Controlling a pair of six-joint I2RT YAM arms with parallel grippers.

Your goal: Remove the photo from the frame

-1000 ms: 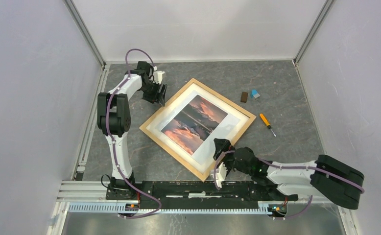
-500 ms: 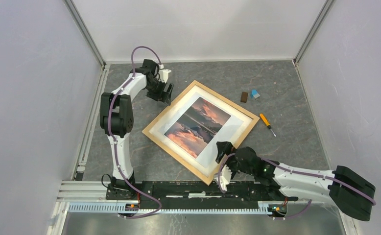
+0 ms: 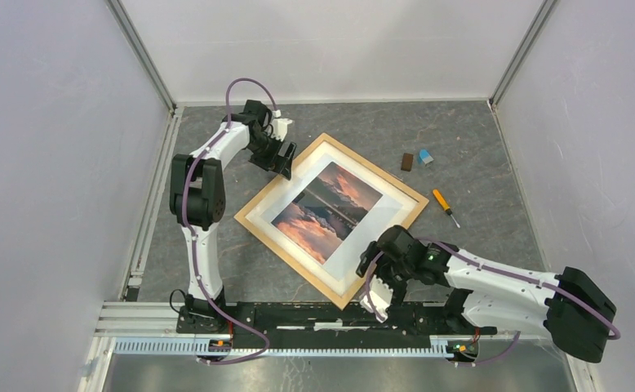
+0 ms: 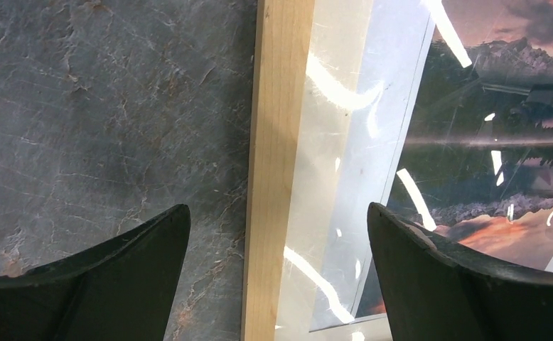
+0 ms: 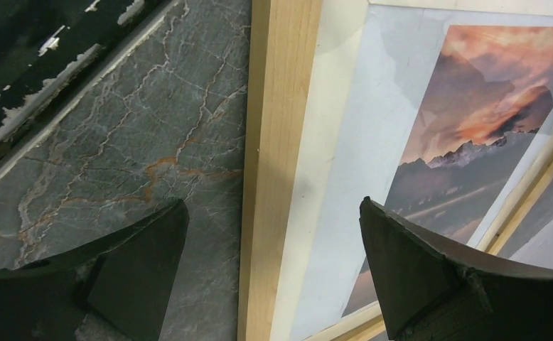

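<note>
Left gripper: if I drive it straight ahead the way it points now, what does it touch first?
Probably the frame: its wooden rim runs between the open fingers of the left gripper, though depth is unclear.

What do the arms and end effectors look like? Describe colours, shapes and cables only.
The left arm and right arm have white links with black joint housings; a purple cable runs along each. The left end effector and right end effector each carry two dark, matte, wedge-shaped fingers. No markings are visible.
</note>
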